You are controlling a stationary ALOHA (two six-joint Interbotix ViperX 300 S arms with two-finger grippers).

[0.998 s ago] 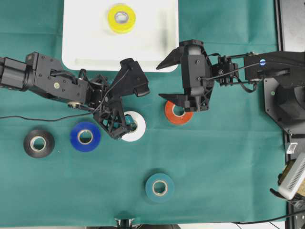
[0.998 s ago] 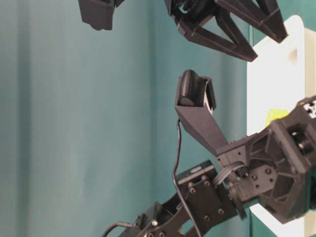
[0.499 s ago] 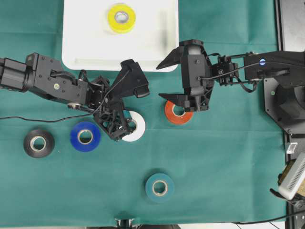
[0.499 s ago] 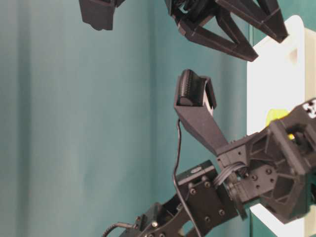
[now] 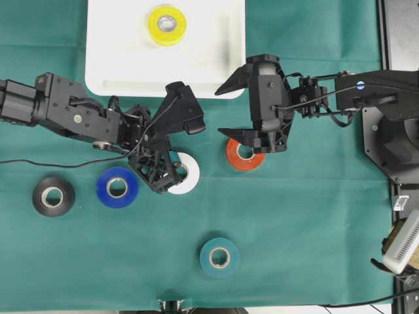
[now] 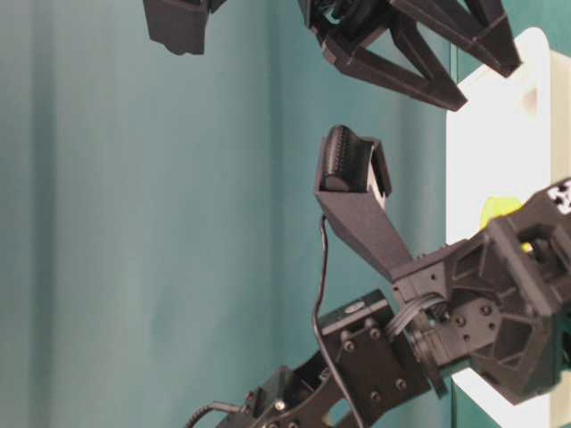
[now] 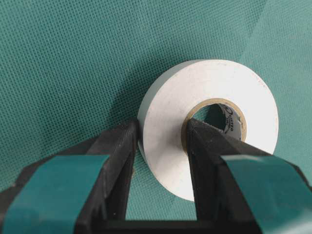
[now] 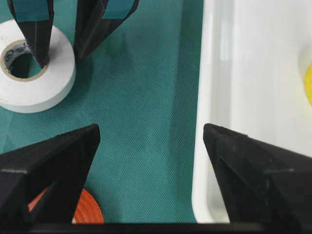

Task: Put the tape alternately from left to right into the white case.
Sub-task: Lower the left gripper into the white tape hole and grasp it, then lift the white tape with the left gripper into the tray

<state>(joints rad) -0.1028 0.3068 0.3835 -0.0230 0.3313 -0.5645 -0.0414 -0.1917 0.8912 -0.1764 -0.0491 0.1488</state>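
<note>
My left gripper (image 5: 171,171) is shut on the white tape roll (image 5: 190,178), which lies flat on the green cloth. In the left wrist view one finger (image 7: 117,146) presses the white roll's (image 7: 214,83) outer wall and the other sits inside its pale core. My right gripper (image 5: 226,111) hangs open between the white case (image 5: 118,59) and the red-orange roll (image 5: 234,156), holding nothing. A yellow roll (image 5: 166,25) lies in the case near its far rim. Blue (image 5: 105,190), black (image 5: 40,196) and teal (image 5: 208,258) rolls rest on the cloth.
The case's rounded corner (image 8: 209,146) is just left of my right gripper's body, with the red-orange roll (image 8: 85,212) below it. A thin black cable (image 5: 39,162) crosses the cloth at left. Grey equipment (image 5: 399,33) stands past the right edge.
My left gripper's fingers have closed onto the white roll's wall. The right arm and all other rolls have stayed in place.
</note>
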